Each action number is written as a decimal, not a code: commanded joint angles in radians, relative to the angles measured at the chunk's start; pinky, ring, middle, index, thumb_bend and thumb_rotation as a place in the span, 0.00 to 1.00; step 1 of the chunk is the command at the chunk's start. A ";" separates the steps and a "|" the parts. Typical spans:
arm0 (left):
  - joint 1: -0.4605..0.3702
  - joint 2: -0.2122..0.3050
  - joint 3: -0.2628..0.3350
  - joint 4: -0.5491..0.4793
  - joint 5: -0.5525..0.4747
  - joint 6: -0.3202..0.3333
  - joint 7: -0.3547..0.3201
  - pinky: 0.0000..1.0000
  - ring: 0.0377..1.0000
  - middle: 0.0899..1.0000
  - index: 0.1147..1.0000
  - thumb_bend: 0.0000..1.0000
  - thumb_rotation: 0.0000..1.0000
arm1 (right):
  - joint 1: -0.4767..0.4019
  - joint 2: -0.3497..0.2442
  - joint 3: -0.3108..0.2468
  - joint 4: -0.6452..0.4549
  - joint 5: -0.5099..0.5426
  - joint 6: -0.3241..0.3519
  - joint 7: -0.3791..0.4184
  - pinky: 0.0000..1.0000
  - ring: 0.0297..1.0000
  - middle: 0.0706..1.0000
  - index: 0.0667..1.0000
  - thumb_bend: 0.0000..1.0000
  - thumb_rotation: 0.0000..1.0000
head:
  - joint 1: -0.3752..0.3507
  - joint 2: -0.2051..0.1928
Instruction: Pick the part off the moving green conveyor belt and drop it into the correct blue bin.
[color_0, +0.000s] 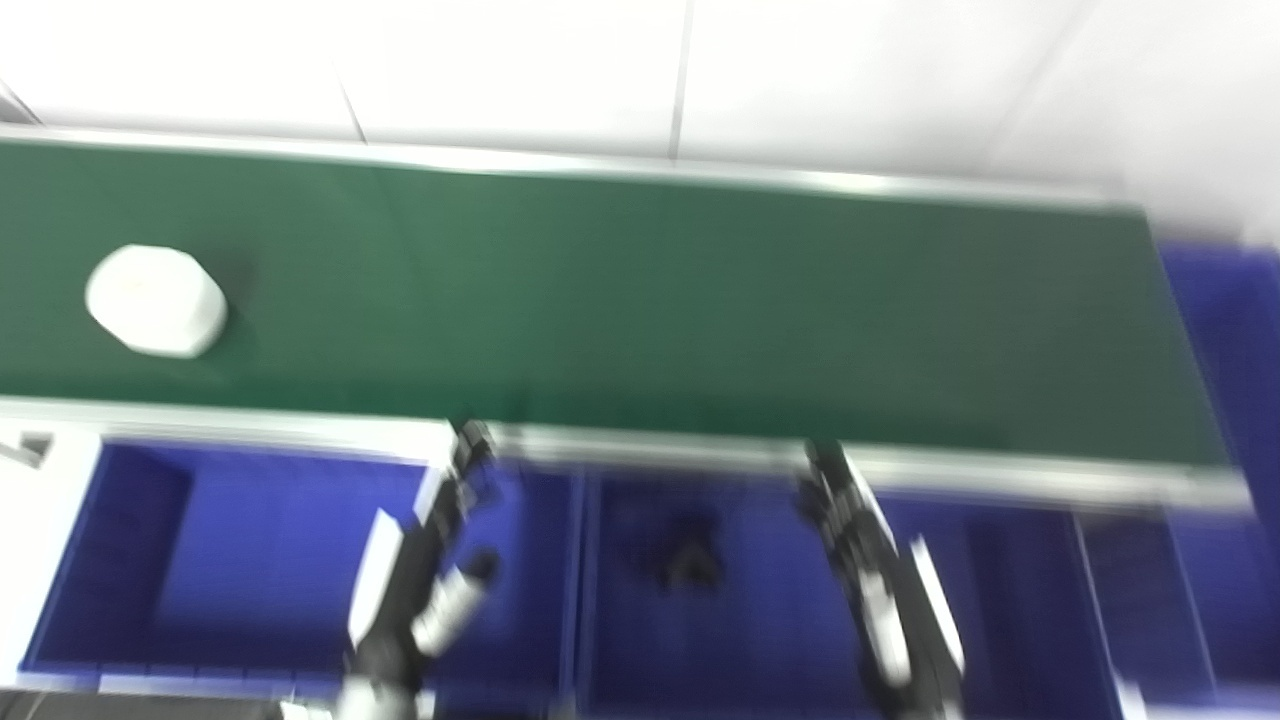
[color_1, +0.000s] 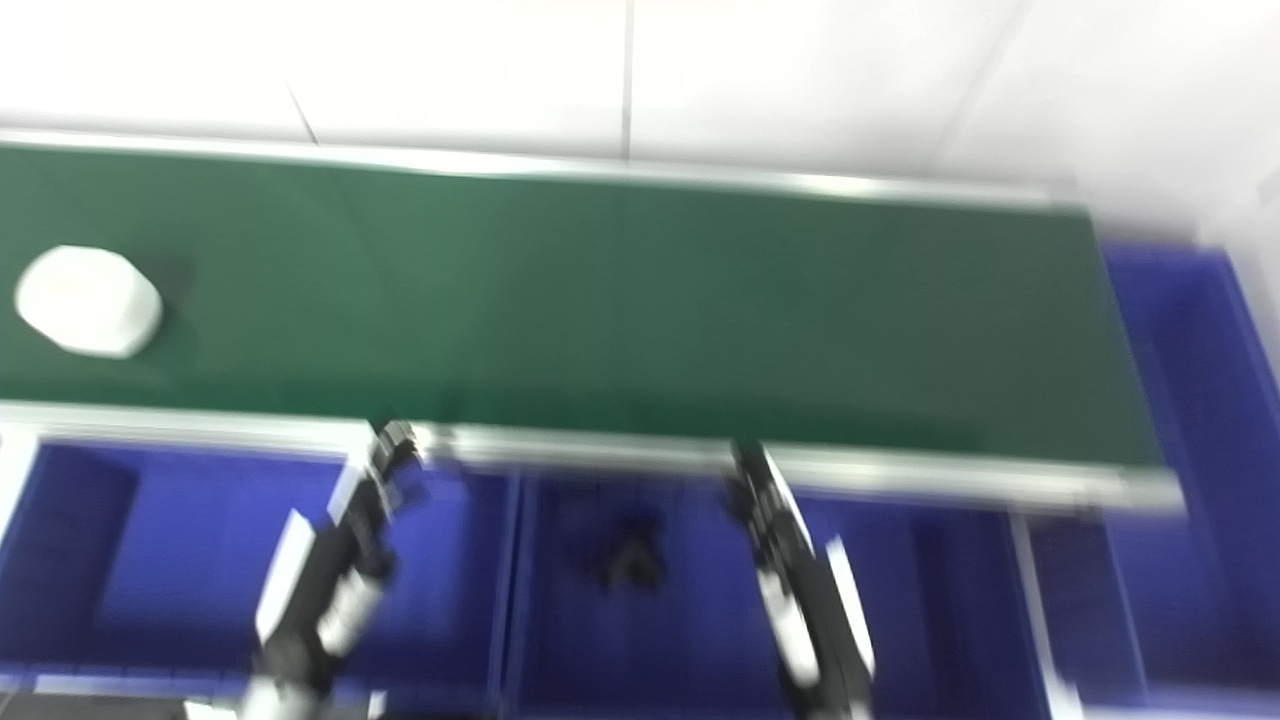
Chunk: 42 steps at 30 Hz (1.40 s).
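A white, roughly hexagonal part (color_0: 157, 300) lies on the green conveyor belt (color_0: 640, 300) at its far left; it also shows in the right eye view (color_1: 88, 300). My left hand (color_0: 440, 530) hangs over the blue bins just below the belt's near rail, fingers stretched out and holding nothing. My right hand (color_0: 850, 530) is also over the bins by the near rail, fingers stretched out and empty. Both hands are far to the right of the part. The picture is blurred.
A row of blue bins (color_0: 250, 560) runs along the near side of the belt. The middle bin (color_0: 780, 640) holds a small dark object (color_0: 690, 560). Another blue bin (color_0: 1230, 330) stands at the belt's right end. A white wall lies beyond the belt.
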 joint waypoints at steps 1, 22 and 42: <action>-0.015 -0.010 -0.016 0.027 0.011 -0.081 0.024 0.75 0.91 0.93 1.00 0.78 0.95 | -0.005 -0.013 -0.014 0.011 0.021 -0.068 0.020 0.95 0.96 0.98 0.99 0.89 0.94 | 0.028 -0.018; -0.047 -0.065 -0.060 0.079 0.016 -0.098 0.067 0.56 0.78 0.84 0.84 0.79 0.89 | -0.038 -0.036 -0.075 0.066 0.105 -0.050 0.083 1.00 1.00 1.00 1.00 0.89 0.91 | 0.211 -0.049; -0.488 0.324 0.102 -0.356 0.319 0.125 -0.211 0.72 0.76 0.77 0.76 0.94 0.45 | -0.017 -0.024 -0.085 -0.010 0.095 0.024 0.065 1.00 1.00 1.00 1.00 0.89 0.99 | 0.237 0.013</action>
